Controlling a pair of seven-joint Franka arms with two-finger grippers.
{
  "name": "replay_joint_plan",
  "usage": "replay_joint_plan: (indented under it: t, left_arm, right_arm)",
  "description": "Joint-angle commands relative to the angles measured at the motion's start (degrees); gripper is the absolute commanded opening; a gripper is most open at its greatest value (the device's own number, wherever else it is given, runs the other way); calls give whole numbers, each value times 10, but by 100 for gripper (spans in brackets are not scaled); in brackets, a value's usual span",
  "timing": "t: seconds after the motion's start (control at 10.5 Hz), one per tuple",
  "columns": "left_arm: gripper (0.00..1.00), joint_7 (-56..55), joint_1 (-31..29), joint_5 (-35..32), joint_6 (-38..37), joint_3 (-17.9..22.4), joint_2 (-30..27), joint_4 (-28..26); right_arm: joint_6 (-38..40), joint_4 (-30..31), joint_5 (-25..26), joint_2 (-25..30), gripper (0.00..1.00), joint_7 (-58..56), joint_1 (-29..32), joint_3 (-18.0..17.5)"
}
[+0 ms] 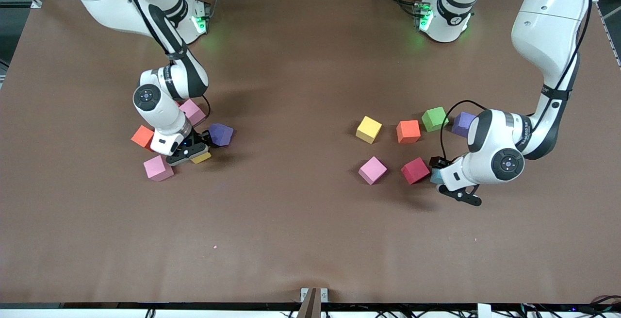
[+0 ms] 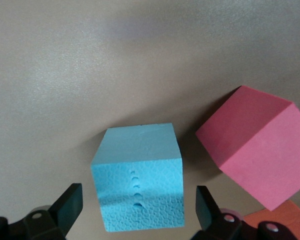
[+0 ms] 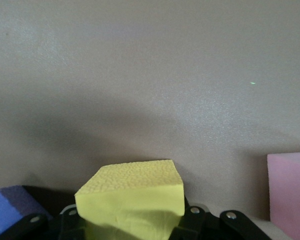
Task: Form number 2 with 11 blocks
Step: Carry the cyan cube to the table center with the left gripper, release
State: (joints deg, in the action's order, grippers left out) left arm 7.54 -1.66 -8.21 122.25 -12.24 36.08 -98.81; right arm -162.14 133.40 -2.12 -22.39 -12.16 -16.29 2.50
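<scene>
The blocks lie loose in two groups, and no number 2 is in view. My right gripper (image 1: 191, 152) (image 3: 132, 222) is shut on a yellow block (image 1: 202, 158) (image 3: 132, 195), which dents under the squeeze. Around it lie an orange block (image 1: 141, 137), two pink blocks (image 1: 192, 111) (image 1: 158, 168) and a purple block (image 1: 221, 134). My left gripper (image 1: 442, 178) (image 2: 137, 202) stands open around a blue block (image 1: 434, 177) (image 2: 137, 177), with its fingers (image 2: 70, 205) clear of both sides. A red block (image 1: 415, 170) (image 2: 260, 150) sits beside the blue one.
Toward the left arm's end, a yellow block (image 1: 368, 129), an orange block (image 1: 408, 131), a green block (image 1: 434, 119) and a purple block (image 1: 463, 123) form a rough row. A pink block (image 1: 372, 170) lies nearer the front camera, beside the red one.
</scene>
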Motion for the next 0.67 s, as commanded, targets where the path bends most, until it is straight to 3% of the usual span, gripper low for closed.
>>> replay_joint_plan:
  t: [0.0,0.1,0.19,0.29,0.38,0.57]
  left_arm:
    - [100,2,1,1,-5,-1,0,-1]
    - [100,1,3,0,-5,0,4,-2]
    - [90,1,3,0,-5,0,6,-2]
    - [61,0,3,0,-5,0,6,-2]
    - [44,-3,2,1,-5,0,5,-1]
    - [38,-52,3,2,-5,-2,-2,6]
  right_arm:
    - [3,-1,-13,6,51,-4,7,-5]
    - [15,-2,-30,17,51,5,6,-4]
    - [37,-9,-37,28,51,4,6,-4]
    - [73,-27,-37,30,50,0,6,-3]
    - [97,-39,-37,37,50,0,7,-3]
    - [120,-55,-37,45,50,0,8,-1]
